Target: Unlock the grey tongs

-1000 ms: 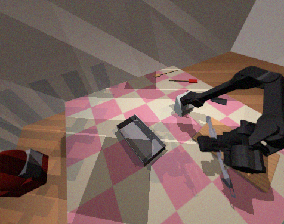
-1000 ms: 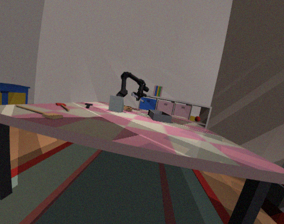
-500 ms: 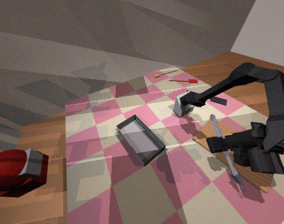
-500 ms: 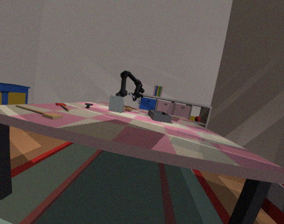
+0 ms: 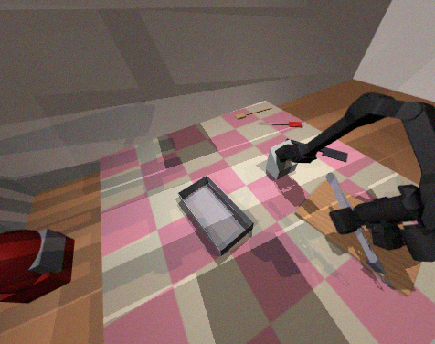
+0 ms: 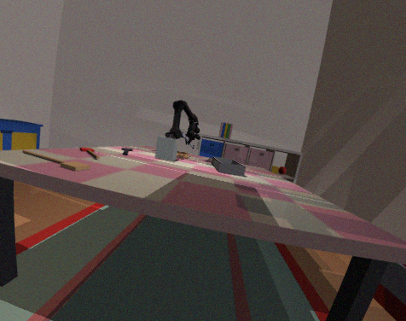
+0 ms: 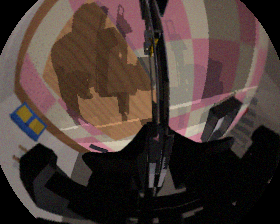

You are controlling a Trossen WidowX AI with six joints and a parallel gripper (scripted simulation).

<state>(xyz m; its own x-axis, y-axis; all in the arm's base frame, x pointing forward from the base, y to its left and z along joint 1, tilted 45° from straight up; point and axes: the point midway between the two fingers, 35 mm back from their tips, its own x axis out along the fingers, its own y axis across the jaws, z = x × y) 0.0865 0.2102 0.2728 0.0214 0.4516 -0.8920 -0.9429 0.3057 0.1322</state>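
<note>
One pair of grey tongs (image 5: 355, 220) is pinched in my pincer (image 5: 350, 219), fingers pressed onto the handles roughly mid-length. From the top cam the tongs sit over the wooden board (image 5: 318, 208), long axis running from near the board's far corner down to its near-right edge, tips (image 5: 382, 270) at the far end. Can't tell from the top cam whether the tips touch the board or hang just above it. Wrist cam shows the two tong arms (image 7: 153, 76) lying close together, nearly parallel, w/ only a thin gap; board (image 7: 98, 76) appears brown behind them, w/ the arm's shadow on it.

Roasting tin (image 5: 215, 213) sits on the checked pink/beige cloth (image 5: 140, 220) covering the worktop (image 5: 58, 297), well apart from the board, to its left in the top cam; nothing lies across it. Grey block (image 5: 281, 160) stands just beyond the board's far corner. Further back: a red-headed tool (image 5: 283, 123) and a wooden spatula (image 5: 251, 112), near each other. Dark red bowl-like thing (image 5: 26, 265) w/ a grey piece in it sits at the worktop's near-left edge, off the cloth.

Exterior cam: arm (image 6: 183, 121) is small and distant, bent over the far end of the worktop; a low shelf unit w/ coloured drawers (image 6: 246, 155) is behind. No readable labels, brands or writing anywhere; res too low.
</note>
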